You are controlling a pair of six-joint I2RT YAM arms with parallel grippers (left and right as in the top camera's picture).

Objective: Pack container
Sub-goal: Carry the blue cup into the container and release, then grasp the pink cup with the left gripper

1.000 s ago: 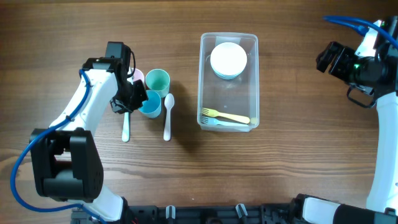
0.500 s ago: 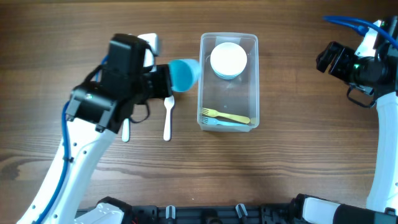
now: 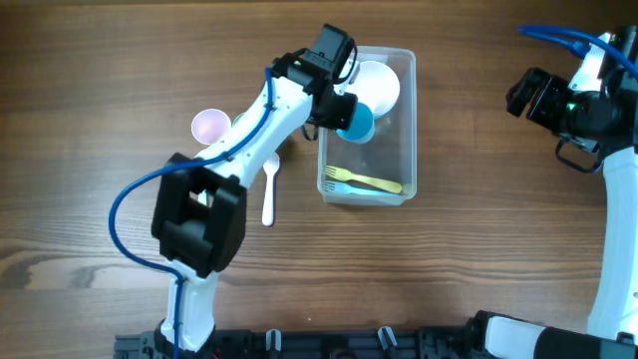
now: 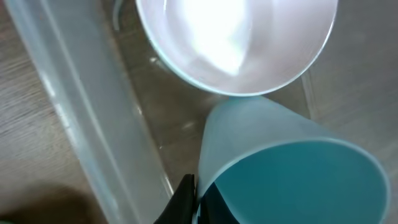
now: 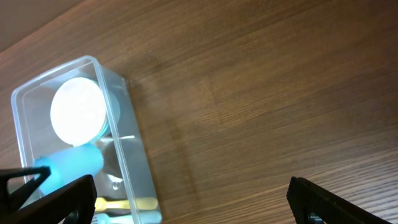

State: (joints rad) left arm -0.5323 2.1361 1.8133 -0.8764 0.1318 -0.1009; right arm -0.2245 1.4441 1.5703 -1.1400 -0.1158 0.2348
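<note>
left gripper (image 3: pixel 346 115) clamped on blue cup (image 3: pixel 359 124) | cup over container (image 3: pixel 411 130) middle, just beside white bowl (image 3: pixel 379 85) | bare floor lies toward forks (image 3: pixel 371 183) | right gripper (image 5: pixel 191 183) spread, well apart

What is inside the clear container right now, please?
In the container are a white bowl, a yellow fork, a blue fork and a blue cup held by the left gripper. The bowl hides whatever lies beneath it, and the cup covers part of the floor.
</note>
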